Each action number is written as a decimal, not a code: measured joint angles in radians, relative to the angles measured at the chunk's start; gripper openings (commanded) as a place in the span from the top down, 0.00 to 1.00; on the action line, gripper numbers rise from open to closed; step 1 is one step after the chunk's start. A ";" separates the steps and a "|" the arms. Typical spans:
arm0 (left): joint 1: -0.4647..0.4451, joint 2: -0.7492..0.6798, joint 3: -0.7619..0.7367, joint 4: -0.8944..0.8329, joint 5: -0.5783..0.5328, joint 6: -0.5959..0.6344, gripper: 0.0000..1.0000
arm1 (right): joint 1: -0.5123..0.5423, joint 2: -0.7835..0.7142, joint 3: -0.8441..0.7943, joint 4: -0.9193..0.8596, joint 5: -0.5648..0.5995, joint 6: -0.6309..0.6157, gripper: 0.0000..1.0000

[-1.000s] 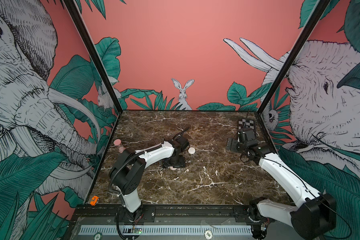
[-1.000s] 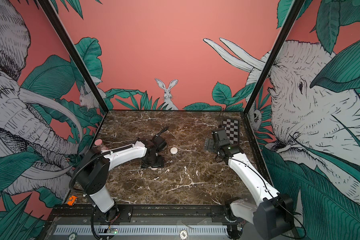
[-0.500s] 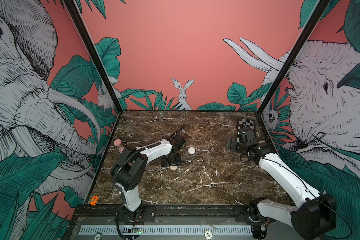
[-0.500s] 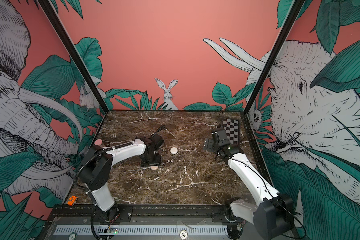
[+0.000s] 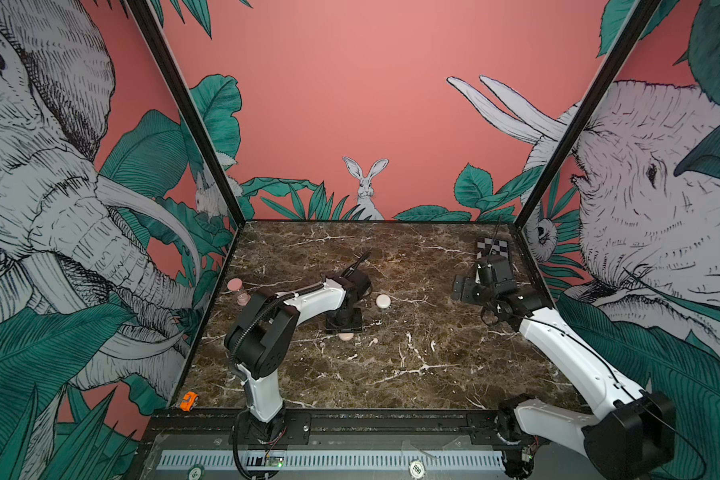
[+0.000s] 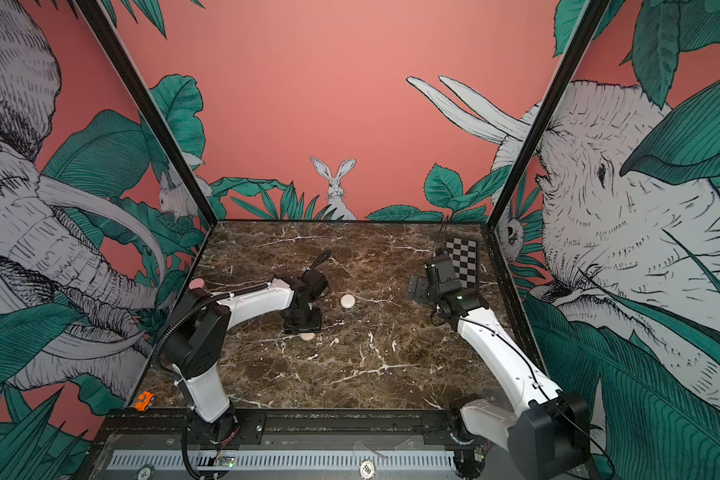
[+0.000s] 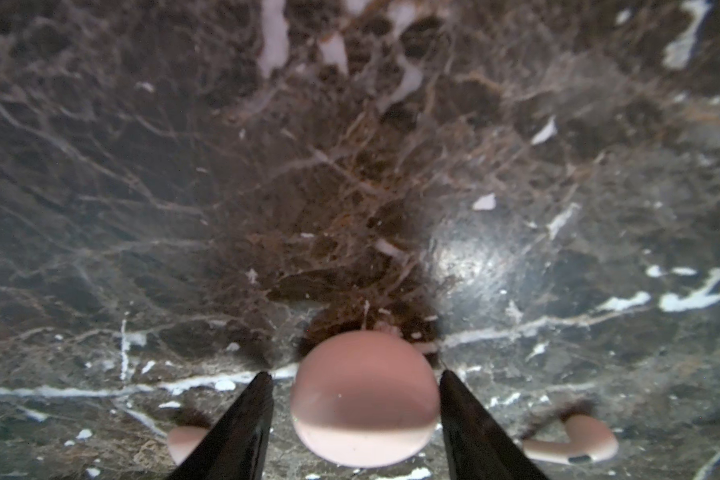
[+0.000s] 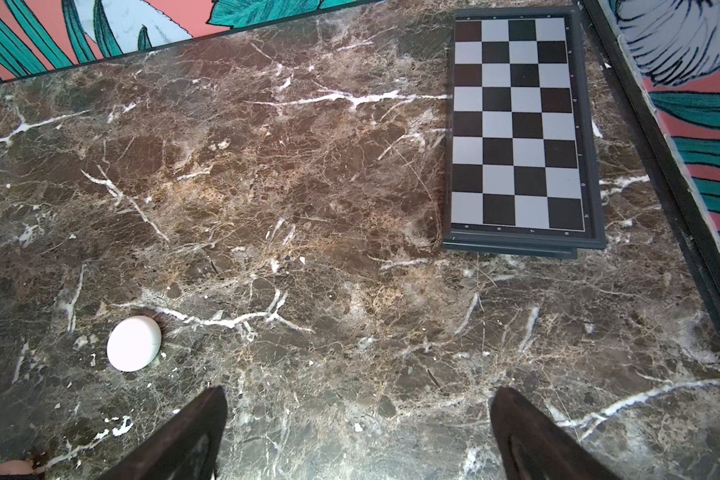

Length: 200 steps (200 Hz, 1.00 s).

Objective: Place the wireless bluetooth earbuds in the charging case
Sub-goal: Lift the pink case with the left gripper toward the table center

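A pink round charging case (image 7: 364,399) lies lid down on the marble, also seen in both top views (image 5: 345,336) (image 6: 307,336). My left gripper (image 7: 355,374) points straight down and straddles it, open, with a thin gap at each finger. Two pale pink earbuds flank the case. One (image 7: 574,446) lies outside one finger. The other earbud (image 7: 184,442) is half hidden behind the other finger. In a top view the same earbuds show as tiny specks (image 5: 373,341) (image 5: 322,345). My right gripper (image 8: 358,392) hangs open over bare marble at the right (image 5: 460,289).
A white round case (image 5: 383,301) (image 8: 134,343) lies just beyond the left gripper. A chessboard (image 8: 516,124) (image 6: 462,257) sits at the back right corner. A pink-capped bottle (image 5: 237,291) stands by the left wall, and an orange toy car (image 5: 188,401) at the front left edge.
The left gripper has shifted slightly left over the pink case and its jaws have narrowed around it. The right arm has not moved.
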 measured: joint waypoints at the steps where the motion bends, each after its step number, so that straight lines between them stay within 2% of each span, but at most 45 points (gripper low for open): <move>1: 0.000 0.000 0.000 0.000 0.000 -0.001 0.39 | 0.000 0.000 0.000 0.000 0.000 0.000 0.02; 66: 0.000 0.015 -0.002 0.011 0.004 0.000 0.45 | 0.000 -0.005 -0.002 0.003 0.000 0.000 0.02; 94: 0.000 0.015 -0.006 0.017 0.005 0.005 0.57 | 0.000 -0.005 -0.014 0.005 0.000 0.000 0.02; 121: 0.000 0.015 -0.006 0.017 0.005 0.015 0.79 | 0.000 -0.005 -0.014 0.005 0.000 0.000 0.02; 133: -0.001 0.015 -0.006 0.017 0.005 0.027 1.00 | 0.000 -0.006 -0.014 0.005 0.000 0.000 0.02; 175: -0.008 0.005 -0.004 0.018 -0.006 0.103 1.00 | 0.000 -0.007 -0.014 0.005 -0.005 0.000 0.02; 200: -0.022 -0.056 -0.003 0.025 -0.028 0.174 1.00 | 0.002 -0.007 -0.009 -0.006 -0.037 0.000 0.02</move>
